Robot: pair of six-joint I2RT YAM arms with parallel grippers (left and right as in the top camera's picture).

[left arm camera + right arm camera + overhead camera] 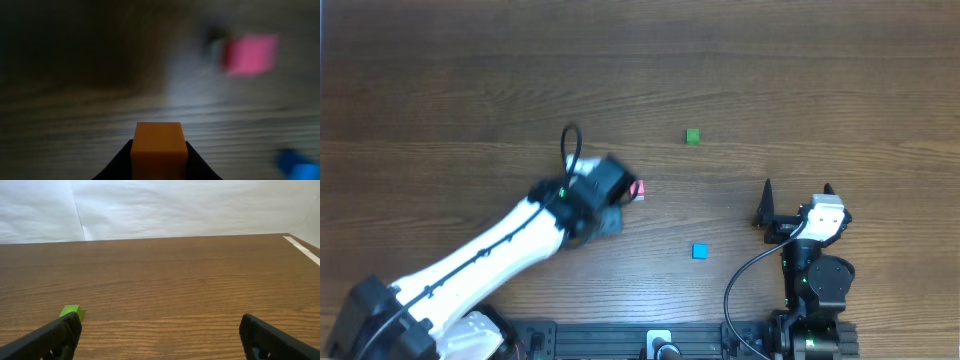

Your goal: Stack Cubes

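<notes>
Orange cube [159,140] gripped firmly in the left hand [159,156], held over the wooden tabletop [470,90], with a pink cube [250,53] near it and off to one side. The step in hand looks to be setting orange on pink. Done well, that means centring the held cube squarely over the pink one, edges lined up, lowering until the faces meet, and only then letting go, since an off-centre release could topple it. A blue cube [700,251] lies farther off and a green cube [693,136] farther up the tabletop, each alone on bare wood; no box or tray is in play. Well apart, the right hand [796,205] sits spread wide, holding nothing.
</notes>
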